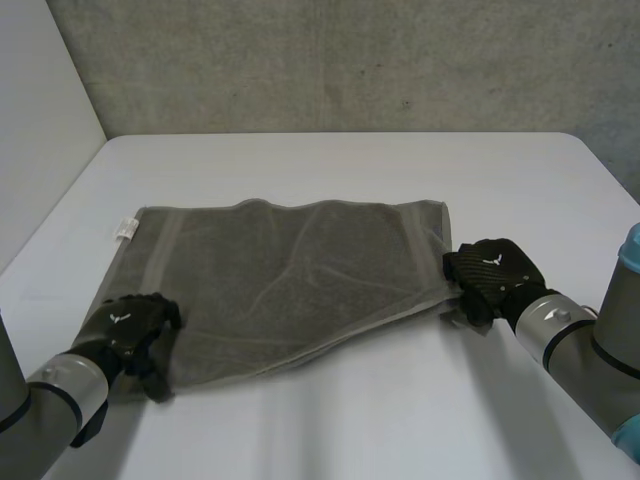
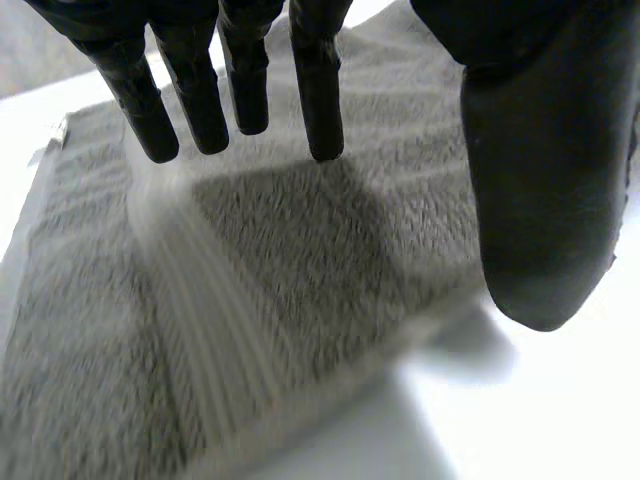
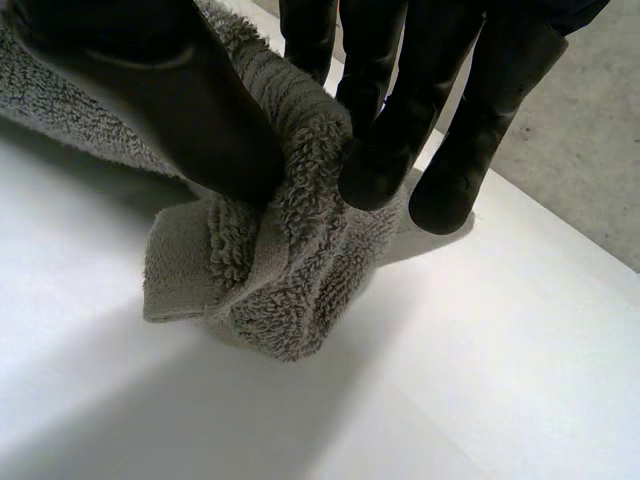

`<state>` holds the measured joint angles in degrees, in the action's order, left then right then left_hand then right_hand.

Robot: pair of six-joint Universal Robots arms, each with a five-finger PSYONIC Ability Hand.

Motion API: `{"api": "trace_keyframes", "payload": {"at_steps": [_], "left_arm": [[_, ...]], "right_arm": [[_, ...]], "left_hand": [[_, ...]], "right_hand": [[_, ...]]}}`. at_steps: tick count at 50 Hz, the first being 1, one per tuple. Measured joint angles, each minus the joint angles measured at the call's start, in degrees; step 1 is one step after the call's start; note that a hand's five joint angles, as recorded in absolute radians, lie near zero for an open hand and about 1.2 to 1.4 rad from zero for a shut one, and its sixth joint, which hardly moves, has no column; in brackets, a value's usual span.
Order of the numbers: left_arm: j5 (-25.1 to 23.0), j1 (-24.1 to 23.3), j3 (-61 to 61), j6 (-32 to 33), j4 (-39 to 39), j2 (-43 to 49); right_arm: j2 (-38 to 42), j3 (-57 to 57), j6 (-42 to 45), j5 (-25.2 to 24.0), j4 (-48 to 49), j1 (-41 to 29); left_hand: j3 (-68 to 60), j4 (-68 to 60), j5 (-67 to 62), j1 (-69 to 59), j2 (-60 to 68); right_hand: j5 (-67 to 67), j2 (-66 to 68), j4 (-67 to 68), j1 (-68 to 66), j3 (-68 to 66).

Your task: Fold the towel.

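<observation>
One white surface [image 1: 350, 160] is seen carrying a grey towel [image 1: 290, 280], which is laid flat across its middle and lightly wrinkled. The towel's near right corner is bunched and pinched by the right hand [image 1: 495, 270] between thumb and fingers [image 3: 385, 150]. The left hand [image 1: 130, 325] is held over the near left corner, its fingers straight and slightly spread, the thumb apart, nothing gripped. A small white tag [image 1: 124, 229] is attached at the far left corner; its writing cannot be read.

Grey arms [image 1: 58, 392] — black robot hands [image 1: 128, 325] [image 1: 497, 272], white emblems [image 1: 118, 318]
</observation>
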<state>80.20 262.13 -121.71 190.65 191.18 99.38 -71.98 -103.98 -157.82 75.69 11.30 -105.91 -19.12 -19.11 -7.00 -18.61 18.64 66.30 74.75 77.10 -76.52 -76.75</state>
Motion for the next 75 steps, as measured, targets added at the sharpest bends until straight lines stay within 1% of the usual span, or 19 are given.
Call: {"api": "trace_keyframes", "payload": {"at_steps": [10, 14, 16, 21, 29, 36, 40, 47, 49, 53, 57, 62, 65, 75], "left_arm": [[-0.1, 2.4, -3.9, 0.1, 0.1, -2.1], [-0.2, 2.9, -4.9, 0.1, 0.5, -2.8], [-0.2, 3.0, -5.2, 0.1, 0.6, -3.0], [-0.2, 3.7, -5.9, 0.2, 1.2, -3.5], [-0.3, 6.8, -7.2, 0.2, 3.9, -4.9], [-1.0, 8.9, -8.1, -0.1, 4.6, -10.6], [-2.6, 9.8, -8.4, -0.1, 3.8, -14.5], [-8.7, 12.1, -8.1, 0.8, -1.6, -17.3], [-11.4, 13.5, -8.0, 2.0, -4.5, -17.5], [-14.5, 16.0, -8.2, 5.5, -7.9, -17.4], [-17.2, 20.1, -9.2, 11.5, -10.5, -17.0], [-18.2, 23.7, -10.5, 16.3, -11.3, -16.5], [-18.2, 24.7, -11.0, 17.6, -11.2, -16.1], [-17.8, 24.5, -11.3, 17.9, -10.5, -14.7]], "right_arm": [[0.4, -0.7, -1.0, 0.1, 0.6, -0.5], [0.4, -1.0, -1.0, 0.1, 0.9, -0.7], [0.4, -1.1, -1.0, 0.1, 1.0, -0.7], [0.4, -1.3, -0.9, 0.1, 1.2, -0.7], [0.5, -1.3, -1.0, 0.1, 1.2, -0.7], [0.7, -1.3, -0.9, 0.1, 1.2, -0.7], [0.7, -1.1, -0.9, 0.0, 1.3, -0.5], [0.8, -1.0, -0.9, 0.0, 1.3, -0.3], [0.9, -1.0, -0.9, 0.0, 1.3, -0.3], [1.2, -0.9, -0.8, 0.0, 1.2, -0.2], [1.3, -0.7, -0.8, 0.0, 1.2, -0.2], [1.6, -0.6, -0.8, -0.1, 1.2, -0.2], [1.8, -0.5, -0.6, -0.1, 1.2, -0.2], [2.6, -0.3, -0.2, -0.1, 1.3, -0.2]], "left_hand": [[-0.2, -0.3, -2.4, -0.8, 0.4], [-5.7, -5.5, -8.3, -6.7, 6.2], [-6.8, -6.7, -9.4, -7.4, 7.4], [-7.0, -6.9, -9.7, -7.7, 7.8], [-7.0, -6.9, -9.7, -8.0, 7.8], [-6.7, -6.6, -8.5, -7.0, 7.4], [-2.2, -2.1, -2.4, -2.0, 2.6], [-1.9, -1.9, -1.9, -1.8, 2.2], [-1.9, -1.9, -1.9, -1.8, 2.2], [-1.9, -1.9, -2.0, -1.8, 2.2], [-1.9, -1.9, -2.0, -1.8, 2.2], [-1.9, -1.9, -2.1, -1.8, 2.2], [-1.9, -1.9, -2.7, -1.9, 2.2], [-2.0, -2.0, -3.9, -1.9, 2.3]], "right_hand": [[0.0, 0.0, 0.0, 0.0, 0.0], [0.0, 0.0, 0.0, 0.0, 0.0], [0.0, 0.0, 0.0, 0.0, 0.0], [0.0, 0.0, 0.0, 0.0, 0.0], [0.0, 0.0, 0.0, 0.0, 0.0], [0.0, 0.0, 0.0, 0.0, 0.0], [0.0, 0.0, 0.0, 0.0, 0.0], [0.0, 0.0, 0.0, 0.0, 0.0], [0.0, 0.0, 0.0, 0.0, 0.0], [0.0, 0.0, 0.0, 0.0, 0.0], [0.0, 0.0, 0.0, 0.0, 0.0], [0.0, 0.0, 0.0, 0.0, 0.0], [0.0, 0.0, 0.0, 0.0, 0.0], [0.0, 0.0, 0.0, 0.0, 0.0]]}}
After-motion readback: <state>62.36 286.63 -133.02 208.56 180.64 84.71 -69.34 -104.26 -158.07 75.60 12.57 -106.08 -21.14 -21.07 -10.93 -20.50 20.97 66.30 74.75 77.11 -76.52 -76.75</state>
